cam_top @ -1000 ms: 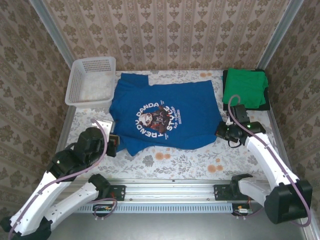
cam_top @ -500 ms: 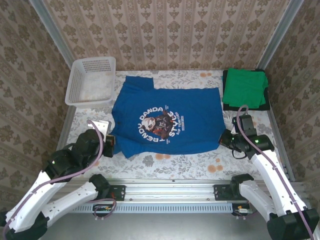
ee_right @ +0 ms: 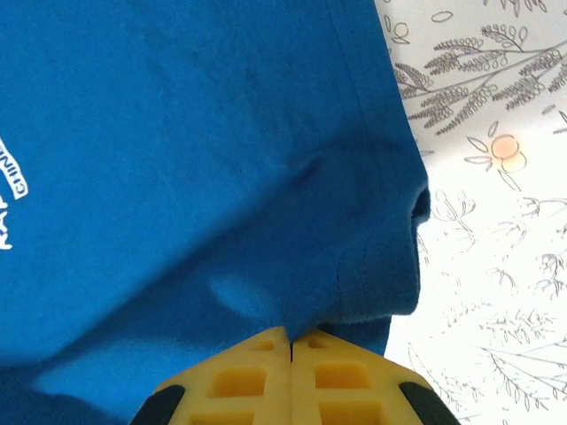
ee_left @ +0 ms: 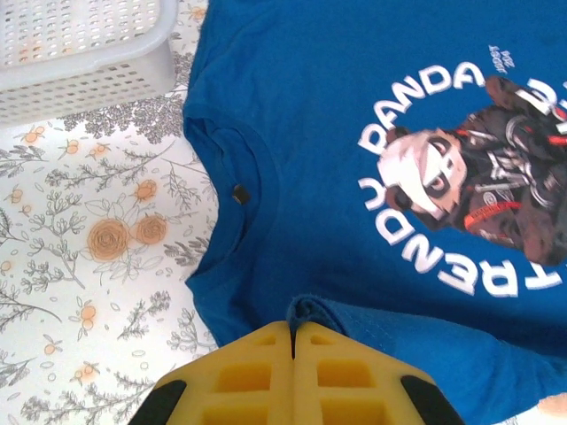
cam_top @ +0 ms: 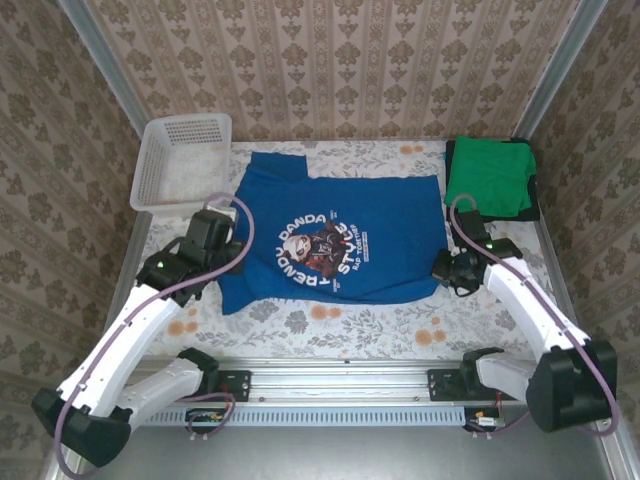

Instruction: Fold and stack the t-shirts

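Pinching a raised fold of the royal-blue t-shirt [ee_left: 292,142], the left tool [ee_left: 292,329] has its yellow fingers clenched together on the cloth. Just ahead of its tips lies the neckline [ee_left: 232,190] with a small dark tag. Farther ahead and to its right sits the white lettering [ee_left: 425,84] around a panda graphic [ee_left: 478,181]. Far ahead to its left, the white lattice basket [ee_left: 80,66] stands on the floral bench [ee_left: 80,266], close to the shirt's shoulder.

The right tool [ee_right: 291,335] is likewise clenched on a hemmed edge of the same shirt. The blue cloth spreads ahead and to its left, with bare bench to its right.

From above, the shirt is partly lifted between both tools. Beyond the right tool, a folded green t-shirt [cam_top: 488,178] rests on a dark t-shirt [cam_top: 535,205] at the bench's far corner, apart from the blue one.
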`<state>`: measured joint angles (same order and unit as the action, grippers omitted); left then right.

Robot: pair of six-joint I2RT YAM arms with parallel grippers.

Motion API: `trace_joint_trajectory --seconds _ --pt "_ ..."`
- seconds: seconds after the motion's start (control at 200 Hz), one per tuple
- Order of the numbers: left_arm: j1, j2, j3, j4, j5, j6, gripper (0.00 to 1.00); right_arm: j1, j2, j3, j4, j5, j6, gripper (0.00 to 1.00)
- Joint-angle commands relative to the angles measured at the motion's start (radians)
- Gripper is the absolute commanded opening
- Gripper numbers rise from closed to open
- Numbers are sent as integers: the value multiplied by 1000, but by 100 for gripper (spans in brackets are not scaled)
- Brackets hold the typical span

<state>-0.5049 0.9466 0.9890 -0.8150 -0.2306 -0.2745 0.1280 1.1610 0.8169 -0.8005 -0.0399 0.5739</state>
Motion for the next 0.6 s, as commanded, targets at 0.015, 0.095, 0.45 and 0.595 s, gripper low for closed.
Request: trace_joint_trajectory --seconds 0.015,0.095,0.45,0.595 --pt "80 73 37 120 119 102 0 -17 85 76 37 40 -38 3" --pt "109 148 74 157 158 138 0 -25 146 108 51 44 -45 4" --pt "204 471 254 205 234 222 0 -51 406 258 72 38 -73 8" --pt "229 563 305 220 249 239 0 -55 475 302 68 50 -84 9"
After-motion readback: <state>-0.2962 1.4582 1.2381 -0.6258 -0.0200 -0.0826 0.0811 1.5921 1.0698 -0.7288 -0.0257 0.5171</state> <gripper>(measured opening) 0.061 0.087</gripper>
